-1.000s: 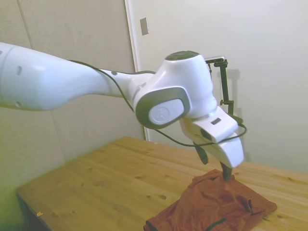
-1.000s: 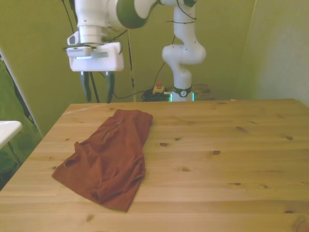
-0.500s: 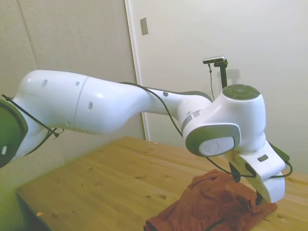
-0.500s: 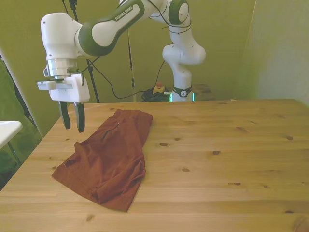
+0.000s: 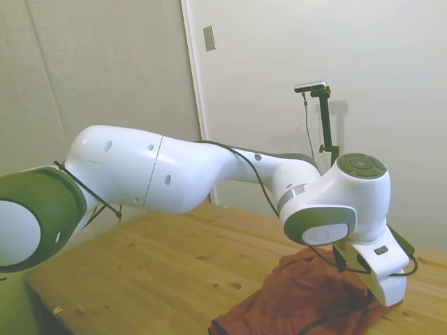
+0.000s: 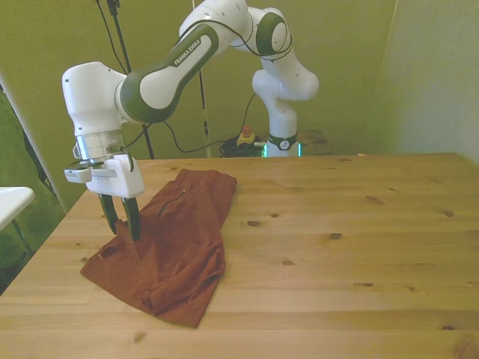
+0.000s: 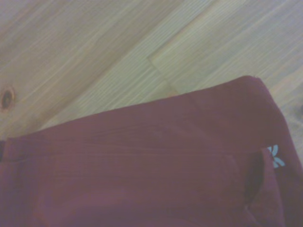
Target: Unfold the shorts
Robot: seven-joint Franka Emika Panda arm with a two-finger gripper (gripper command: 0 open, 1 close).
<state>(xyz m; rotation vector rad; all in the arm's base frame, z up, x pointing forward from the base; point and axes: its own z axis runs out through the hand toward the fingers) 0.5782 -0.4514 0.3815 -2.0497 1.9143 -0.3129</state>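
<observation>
The rust-orange shorts [image 6: 176, 243] lie folded and rumpled on the wooden table [image 6: 337, 247], toward the front view's left. A dark zip shows on their upper layer. My gripper [image 6: 124, 229] stands open, fingers pointing down, with its tips at the shorts' edge on the front view's left. In the side view the shorts [image 5: 300, 296] lie under the wrist, and one finger shows to the left of the hand. The wrist view shows the shorts' fabric [image 7: 142, 175] from close up, with a small pale tag [image 7: 274, 156] near one corner.
A white object [image 6: 11, 200] sticks in at the front view's left edge, beside the table. Bare wood stretches across the front view's middle and right. The table's near edge is out of the front view.
The gripper has dropped from above the table's far left corner down to the shorts' left edge, staying open. The shorts have not moved.
</observation>
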